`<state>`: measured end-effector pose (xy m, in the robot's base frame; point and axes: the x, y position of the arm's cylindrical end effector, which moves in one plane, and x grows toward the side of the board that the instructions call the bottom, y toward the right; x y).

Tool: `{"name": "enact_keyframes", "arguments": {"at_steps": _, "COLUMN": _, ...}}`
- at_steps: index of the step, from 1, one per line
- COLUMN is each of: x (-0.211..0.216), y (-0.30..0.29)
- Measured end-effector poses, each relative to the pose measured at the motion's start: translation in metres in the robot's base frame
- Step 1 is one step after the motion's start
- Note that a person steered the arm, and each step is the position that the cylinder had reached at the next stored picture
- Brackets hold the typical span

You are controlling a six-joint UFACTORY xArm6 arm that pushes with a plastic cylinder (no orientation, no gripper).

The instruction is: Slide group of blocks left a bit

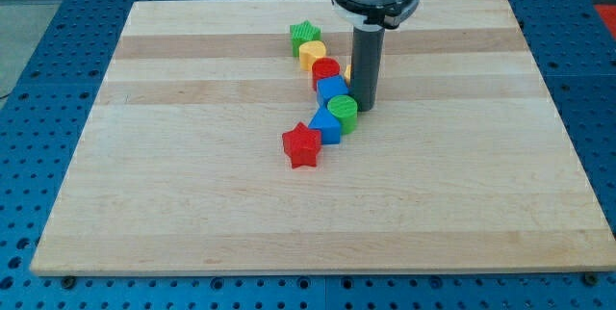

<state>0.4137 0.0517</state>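
Where blocks curve down the board (192, 204), my tip (364, 108) beside green cylinder (343, 111); no legible writing.

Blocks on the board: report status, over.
My tip down at the chain's right side, beside the green cylinder. Chain runs from green star to red star. Nothing blocking its left side.

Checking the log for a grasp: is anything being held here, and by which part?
Nothing is held. My tip only stands against the right side of the green block in the chain.
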Motion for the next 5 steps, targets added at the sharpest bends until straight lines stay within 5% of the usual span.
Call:
{"name": "enact_keyframes", "arguments": {"at_steps": 2, "x": 0.009, "y": 0.038}}
{"name": "enact_keyframes", "arguments": {"at_steps": 5, "x": 0.016, "y": 0.007}}
